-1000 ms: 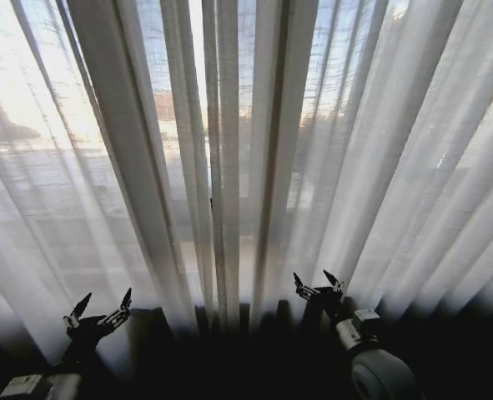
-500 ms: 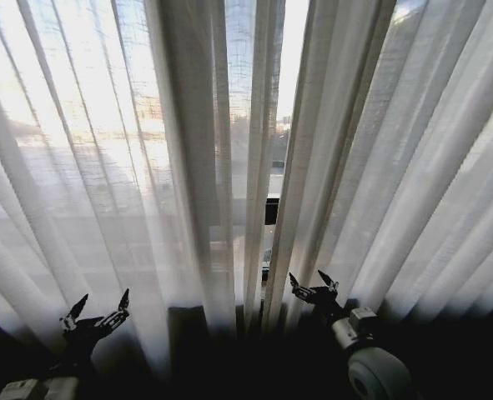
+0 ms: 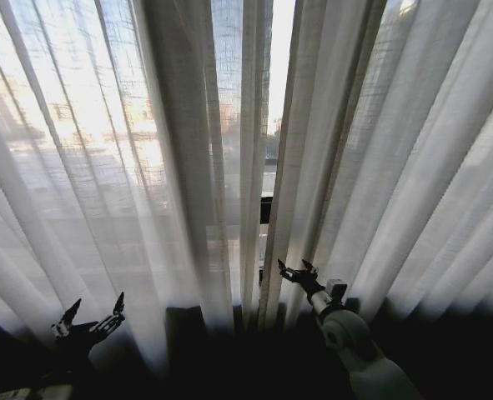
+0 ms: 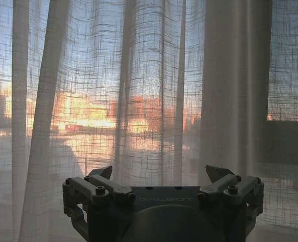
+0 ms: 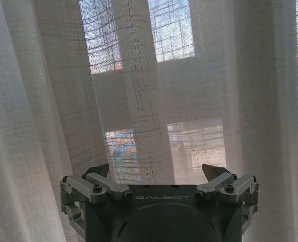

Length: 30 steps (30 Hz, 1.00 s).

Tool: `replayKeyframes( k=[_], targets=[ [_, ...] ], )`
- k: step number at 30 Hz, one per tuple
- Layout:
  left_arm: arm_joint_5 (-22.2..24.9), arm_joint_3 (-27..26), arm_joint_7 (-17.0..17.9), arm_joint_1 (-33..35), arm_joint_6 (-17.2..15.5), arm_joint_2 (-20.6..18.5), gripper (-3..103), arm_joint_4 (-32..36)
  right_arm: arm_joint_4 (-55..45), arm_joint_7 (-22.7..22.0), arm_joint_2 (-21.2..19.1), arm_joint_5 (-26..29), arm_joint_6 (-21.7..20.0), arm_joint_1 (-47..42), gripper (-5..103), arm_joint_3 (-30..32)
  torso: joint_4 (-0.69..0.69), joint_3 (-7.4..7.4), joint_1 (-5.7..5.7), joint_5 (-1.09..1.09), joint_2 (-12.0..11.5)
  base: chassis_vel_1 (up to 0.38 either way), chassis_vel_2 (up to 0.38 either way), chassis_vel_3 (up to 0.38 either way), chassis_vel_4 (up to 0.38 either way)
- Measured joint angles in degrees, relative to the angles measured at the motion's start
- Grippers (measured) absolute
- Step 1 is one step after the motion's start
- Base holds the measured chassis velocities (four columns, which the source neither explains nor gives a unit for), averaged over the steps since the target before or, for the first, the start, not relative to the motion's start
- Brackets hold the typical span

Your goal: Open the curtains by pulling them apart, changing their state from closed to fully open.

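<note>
The curtains hang shut before me as two sheer off-white pleated panels, the left panel (image 3: pixel 104 167) and the right panel (image 3: pixel 396 167), with only a narrow slit between them near the middle. My right gripper (image 3: pixel 294 271) is open, low down at the inner folds of the right panel, just right of the slit. In the right wrist view the right gripper (image 5: pixel 156 171) faces a curtain fold (image 5: pixel 143 101) with nothing between its fingers. Low at the left, my left gripper (image 3: pixel 90 318) stands open in front of the left panel. The left wrist view has the left gripper (image 4: pixel 160 174) short of the fabric (image 4: pixel 149 91).
A dark window frame bar (image 3: pixel 266 208) shows through the slit. Bright buildings glow behind the left panel (image 4: pixel 88 111). Along the bottom the curtain hems meet a dark band (image 3: pixel 229 350).
The head view has shifted, and a narrow slit now shows between the panels. My right gripper has reached forward and left toward the inner folds. The left gripper sits slightly lower in the picture.
</note>
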<state>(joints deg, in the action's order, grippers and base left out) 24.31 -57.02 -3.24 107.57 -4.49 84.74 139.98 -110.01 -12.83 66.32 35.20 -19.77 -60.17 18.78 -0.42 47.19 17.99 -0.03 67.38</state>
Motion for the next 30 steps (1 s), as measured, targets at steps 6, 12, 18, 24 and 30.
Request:
replayKeyframes(
  k=[6,12,18,24,30],
  targets=[
    [-0.11,0.17,0.08,0.09,-0.2,0.35,100,1.14,6.54,-0.27,1.99,-5.14,1.17,5.96,100,-1.8,-0.03,0.0,-0.01,0.07,0.0,0.0,0.0,0.0,0.0],
    [-0.29,0.57,0.07,0.3,-0.23,0.36,100,1.4,10.39,-0.33,2.88,-6.31,2.04,8.75,100,-1.51,-0.03,0.0,0.0,0.05,0.0,0.0,0.0,0.0,0.0],
    [-1.08,1.15,0.06,0.41,-0.23,0.38,100,1.49,13.89,-0.74,3.34,-7.52,3.34,11.41,99,-0.89,-0.02,0.0,-0.01,0.03,0.01,0.0,0.0,0.0,0.0],
    [-1.15,0.95,0.04,0.47,-0.21,0.82,100,2.06,14.41,-0.97,2.55,-7.44,3.78,12.42,78,-0.72,-0.03,0.0,0.0,0.05,0.0,0.0,0.0,0.0,0.0],
    [-1.15,1.04,-0.01,0.47,-0.03,1.56,100,2.41,13.26,-1.06,1.75,-6.06,3.84,12.72,55,-1.35,-0.02,0.0,-0.01,0.04,0.01,0.0,0.0,0.0,0.0]
  ],
)
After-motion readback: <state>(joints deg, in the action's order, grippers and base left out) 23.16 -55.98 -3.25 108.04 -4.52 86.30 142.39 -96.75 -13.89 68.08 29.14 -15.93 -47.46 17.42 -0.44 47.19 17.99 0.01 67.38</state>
